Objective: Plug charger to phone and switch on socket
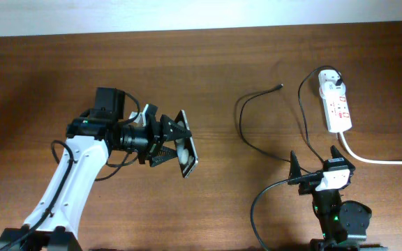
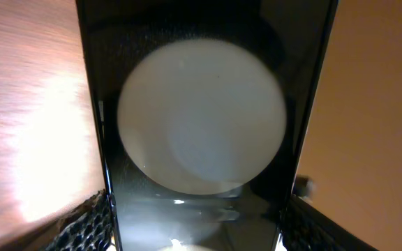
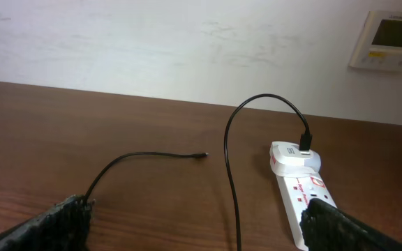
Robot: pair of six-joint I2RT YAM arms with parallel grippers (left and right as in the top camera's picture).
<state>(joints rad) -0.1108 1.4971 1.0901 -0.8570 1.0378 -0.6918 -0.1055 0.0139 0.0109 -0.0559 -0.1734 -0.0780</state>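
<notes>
My left gripper (image 1: 167,141) is shut on the phone (image 1: 186,150), a flat black slab held tilted on edge above the table. In the left wrist view the phone (image 2: 201,104) fills the middle of the frame with a round white reflection on its glossy face, and the fingers (image 2: 194,226) clamp its two long edges. The charger, a thin black cable, is plugged into the socket (image 1: 336,104) at the far right. It loops over the table to its free connector tip (image 1: 278,87), which also shows in the right wrist view (image 3: 200,155). My right gripper (image 1: 315,162) is open and empty, near the cable loop and the socket (image 3: 300,202).
The socket's thick white cord (image 1: 386,161) runs off to the right edge. A white plug adapter (image 3: 293,157) sits in the socket's far end. A wall thermostat (image 3: 391,39) hangs behind the table. My right arm's own black cable (image 1: 257,202) curls at the front.
</notes>
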